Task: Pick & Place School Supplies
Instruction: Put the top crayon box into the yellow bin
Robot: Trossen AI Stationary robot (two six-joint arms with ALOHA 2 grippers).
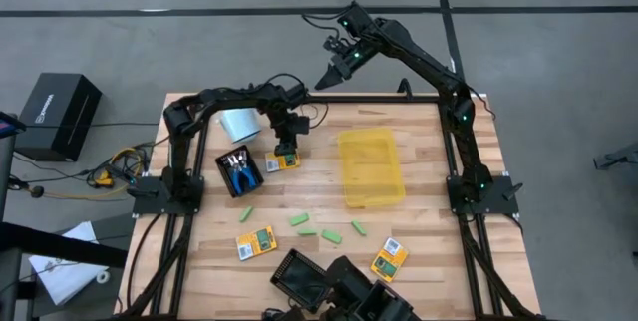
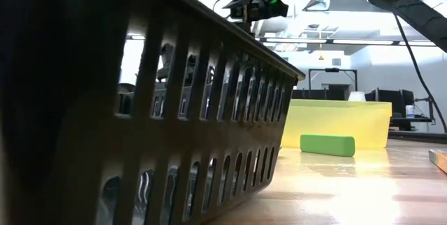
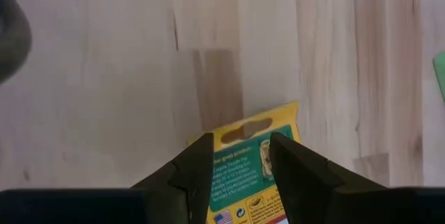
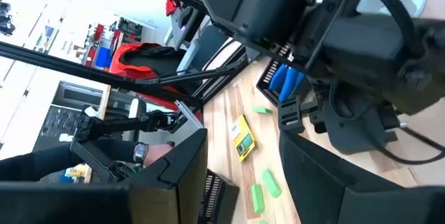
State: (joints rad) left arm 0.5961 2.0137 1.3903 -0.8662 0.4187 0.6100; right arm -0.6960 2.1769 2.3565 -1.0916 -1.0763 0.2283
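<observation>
Left hand [image 3: 240, 165] astride yellow pack [image 3: 254, 175], table edge distant

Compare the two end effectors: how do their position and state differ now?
The left end effector is low over the table, its fingers straddling a yellow-orange pack. The right end effector is raised beyond the table's far edge, with nothing between its fingers. Both stand open, and neither has closed on anything.

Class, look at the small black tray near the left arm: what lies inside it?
The small black tray holds blue-handled pliers. Anything under them is covered and cannot be seen.
</observation>
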